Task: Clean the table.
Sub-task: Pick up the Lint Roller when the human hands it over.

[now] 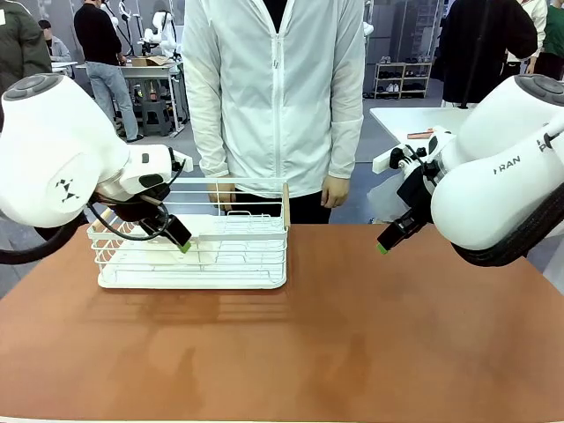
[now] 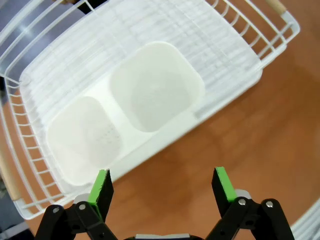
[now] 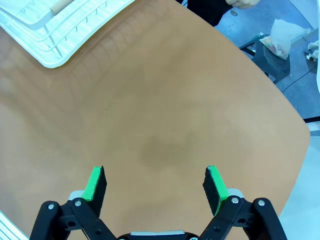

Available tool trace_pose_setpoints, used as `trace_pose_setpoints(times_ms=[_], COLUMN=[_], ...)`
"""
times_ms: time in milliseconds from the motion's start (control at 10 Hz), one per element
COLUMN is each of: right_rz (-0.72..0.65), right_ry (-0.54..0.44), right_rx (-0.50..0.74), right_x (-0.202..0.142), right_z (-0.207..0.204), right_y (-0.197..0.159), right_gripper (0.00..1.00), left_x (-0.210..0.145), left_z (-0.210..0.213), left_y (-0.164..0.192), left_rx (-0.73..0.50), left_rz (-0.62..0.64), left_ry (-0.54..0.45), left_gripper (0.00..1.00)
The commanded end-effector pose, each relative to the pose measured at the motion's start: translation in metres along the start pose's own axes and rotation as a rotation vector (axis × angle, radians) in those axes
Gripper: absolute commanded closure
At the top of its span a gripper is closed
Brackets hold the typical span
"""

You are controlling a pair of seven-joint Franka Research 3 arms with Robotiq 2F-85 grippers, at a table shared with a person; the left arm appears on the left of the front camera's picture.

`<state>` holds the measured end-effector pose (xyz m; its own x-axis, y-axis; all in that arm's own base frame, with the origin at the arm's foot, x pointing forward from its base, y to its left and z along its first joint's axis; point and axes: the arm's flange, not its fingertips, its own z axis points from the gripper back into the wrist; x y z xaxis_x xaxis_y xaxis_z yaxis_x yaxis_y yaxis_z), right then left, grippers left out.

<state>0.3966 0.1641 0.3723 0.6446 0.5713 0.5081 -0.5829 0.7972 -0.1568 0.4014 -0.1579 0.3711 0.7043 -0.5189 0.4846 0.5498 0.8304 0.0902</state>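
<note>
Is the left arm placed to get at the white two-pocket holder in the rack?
Probably yes: the left gripper hangs open by the edge of the rack, and nothing lies between it and the holder.

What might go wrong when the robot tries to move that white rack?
1. The left gripper is open near the dish rack. If it lifts the rack from one side, the rack might tilt.
2. The white two-cup insert lying in the rack could then slide out.
3. The person's hand hangs near the rack's far corner and might get bumped.
</note>
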Motion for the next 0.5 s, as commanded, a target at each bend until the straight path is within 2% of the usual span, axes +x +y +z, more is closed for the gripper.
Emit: trace_pose_setpoints(times_ms=[0,200,400], right_rz=[-0.078,-0.232,-0.353], right_ry=[-0.005,0.009,0.005], right_rx=[0.117,0.37,0.645], right_x=[0.01,0.016,0.017], right_z=[0.027,0.059,0.076], right_y=[-0.013,-0.044,-0.08], right_gripper=[0.0,0.0,0.0], left_x=[0.016,0.028,0.027], left_z=[0.026,0.059,0.082], left_y=[0.001,0.021,0.049], left_rx=[-0.241,-0.485,-0.66], left_rz=[0.082,0.204,0.296], left_ry=[0.039,0.045,-0.01], left_gripper=[0.0,0.0,0.0])
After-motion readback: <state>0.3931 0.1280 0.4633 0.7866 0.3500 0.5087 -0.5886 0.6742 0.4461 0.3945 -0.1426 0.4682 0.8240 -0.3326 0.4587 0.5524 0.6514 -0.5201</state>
